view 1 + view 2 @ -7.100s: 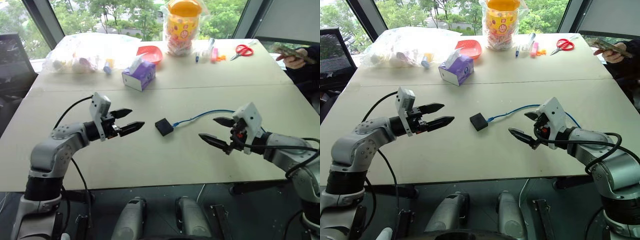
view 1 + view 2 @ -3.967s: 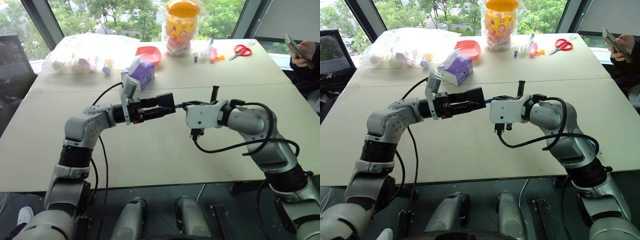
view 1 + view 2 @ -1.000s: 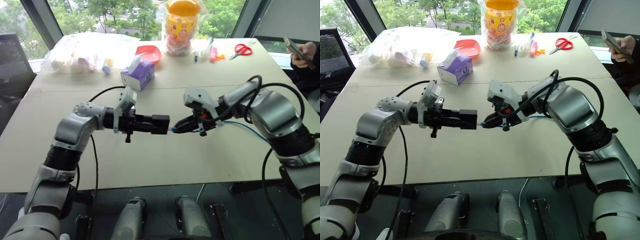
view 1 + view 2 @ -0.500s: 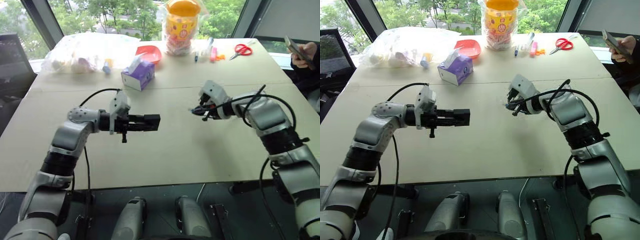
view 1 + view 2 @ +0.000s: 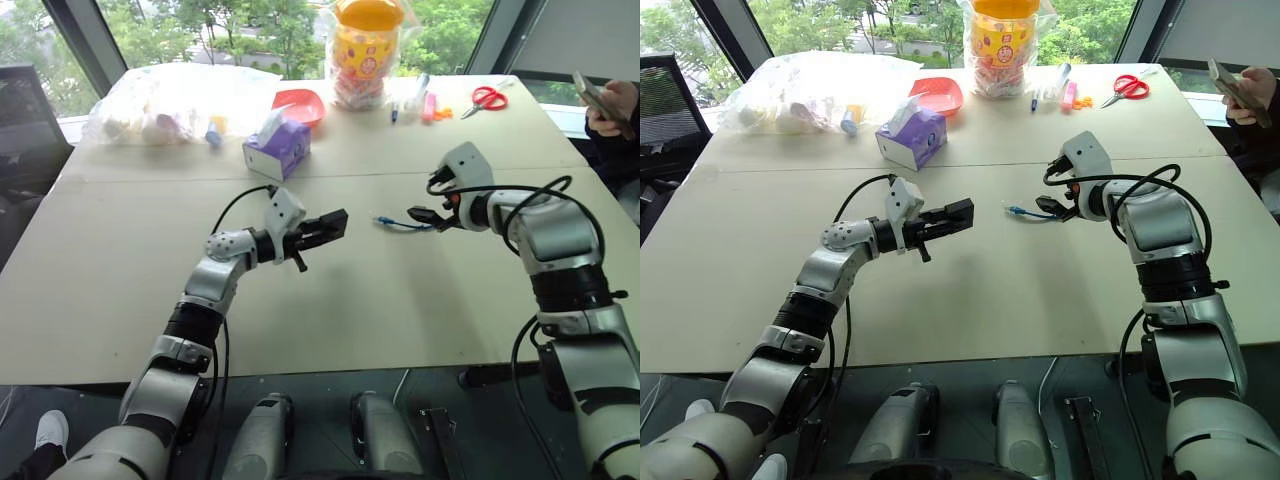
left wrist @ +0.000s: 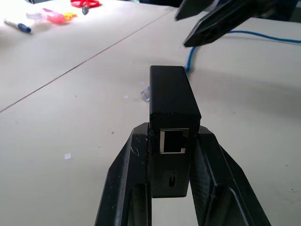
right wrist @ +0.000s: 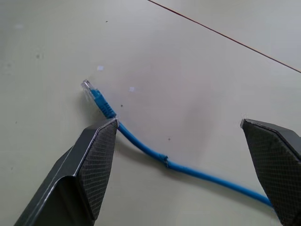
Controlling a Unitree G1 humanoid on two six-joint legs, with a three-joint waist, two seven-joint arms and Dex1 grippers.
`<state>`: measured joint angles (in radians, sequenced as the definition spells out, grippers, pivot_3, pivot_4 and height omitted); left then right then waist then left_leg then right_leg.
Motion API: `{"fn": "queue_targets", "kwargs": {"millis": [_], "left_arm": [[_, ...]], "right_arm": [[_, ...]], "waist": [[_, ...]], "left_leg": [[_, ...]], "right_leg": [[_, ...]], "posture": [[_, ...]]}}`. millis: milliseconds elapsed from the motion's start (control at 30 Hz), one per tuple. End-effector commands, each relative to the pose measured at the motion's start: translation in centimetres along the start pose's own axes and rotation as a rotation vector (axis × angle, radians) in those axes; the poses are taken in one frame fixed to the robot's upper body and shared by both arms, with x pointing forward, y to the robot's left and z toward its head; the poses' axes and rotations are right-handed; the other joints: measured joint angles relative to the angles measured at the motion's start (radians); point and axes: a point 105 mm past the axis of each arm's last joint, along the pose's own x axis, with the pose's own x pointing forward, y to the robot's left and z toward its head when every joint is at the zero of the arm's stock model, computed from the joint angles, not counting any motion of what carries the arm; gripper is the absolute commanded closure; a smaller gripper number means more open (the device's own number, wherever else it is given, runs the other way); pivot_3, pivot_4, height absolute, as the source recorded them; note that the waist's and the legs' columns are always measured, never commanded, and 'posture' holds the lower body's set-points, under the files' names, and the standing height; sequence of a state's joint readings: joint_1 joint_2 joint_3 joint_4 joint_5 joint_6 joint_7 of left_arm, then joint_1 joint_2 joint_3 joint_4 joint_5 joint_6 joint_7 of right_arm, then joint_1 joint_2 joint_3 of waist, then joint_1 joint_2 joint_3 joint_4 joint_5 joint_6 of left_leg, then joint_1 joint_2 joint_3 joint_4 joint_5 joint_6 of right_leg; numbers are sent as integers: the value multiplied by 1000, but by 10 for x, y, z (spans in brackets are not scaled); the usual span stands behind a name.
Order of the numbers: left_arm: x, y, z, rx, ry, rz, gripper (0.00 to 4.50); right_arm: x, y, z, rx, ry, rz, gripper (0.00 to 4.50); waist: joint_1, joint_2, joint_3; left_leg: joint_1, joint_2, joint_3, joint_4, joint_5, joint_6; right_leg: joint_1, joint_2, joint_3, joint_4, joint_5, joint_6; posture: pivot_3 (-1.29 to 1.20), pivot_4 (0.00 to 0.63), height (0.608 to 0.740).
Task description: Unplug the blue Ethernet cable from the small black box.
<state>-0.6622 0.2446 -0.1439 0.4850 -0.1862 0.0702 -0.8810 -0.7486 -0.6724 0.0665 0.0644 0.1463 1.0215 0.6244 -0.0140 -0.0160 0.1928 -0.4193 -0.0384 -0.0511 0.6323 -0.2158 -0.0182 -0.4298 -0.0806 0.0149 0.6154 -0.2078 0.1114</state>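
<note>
My left gripper [image 5: 322,232] is shut on the small black box [image 6: 171,99] and holds it just above the table's middle. The box's port [image 6: 174,141] faces the wrist camera and is empty. The blue Ethernet cable [image 5: 398,223] lies loose on the table, its clear-tipped plug [image 7: 89,92] free and a short way right of the box. My right gripper [image 7: 188,155] hovers over the cable with its fingers [image 7: 94,165] spread wide and open, one on each side of the cord, gripping nothing.
A purple tissue box [image 5: 278,150], a red bowl [image 5: 300,105], a bagged yellow jar [image 5: 365,50], pens [image 5: 428,105], red scissors [image 5: 488,98] and a plastic bag of items [image 5: 170,100] sit along the far side. A person's hand with a phone [image 5: 605,100] is at the far right.
My right gripper has opened and let go of the plug, which now rests on the table, and has drawn away to the right. My left gripper has carried the box to the right.
</note>
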Motion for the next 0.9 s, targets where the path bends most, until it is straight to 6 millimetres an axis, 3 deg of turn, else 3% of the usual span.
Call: {"fn": "queue_targets", "kwargs": {"millis": [33, 200, 367, 467, 900], "left_arm": [[1, 9, -5, 6, -6, 59, 4021], [-4, 12, -27, 2, 36, 90, 4021], [-20, 16, -42, -19, 66, 105, 1582], [-35, 19, -40, -24, 67, 99, 62], [-97, 20, 0, -59, 78, 81, 17]], "right_arm": [[-16, 9, 9, -16, -47, 11, 67], [-26, 15, 2, -6, -36, 10, 67], [-38, 24, -7, -10, -22, 47, 0], [-46, 31, -11, -45, -18, 82, 0], [-63, 53, -14, -132, -147, 188, 0]], "waist": [[0, 0, 0], [2, 0, 0], [3, 0, 0], [-2, 0, -1], [6, 1, -1]], "left_leg": [[0, 0, 0, 0, 0, 0], [1, 1, 0, 3, 0, 0], [1, 1, 0, 4, 0, 0], [1, 2, -1, 4, 0, 0], [2, 2, 0, 4, 0, 1]], "right_leg": [[0, 0, 0, 0, 0, 0], [1, 0, 0, 1, 0, 0], [2, 0, 0, 1, 0, 0], [3, 0, 0, 1, 0, 0], [3, 0, 0, 0, -2, -3]], "posture": [[0, 150, 740], [0, 150, 740], [0, 150, 740], [0, 150, 740], [0, 150, 740]]}}
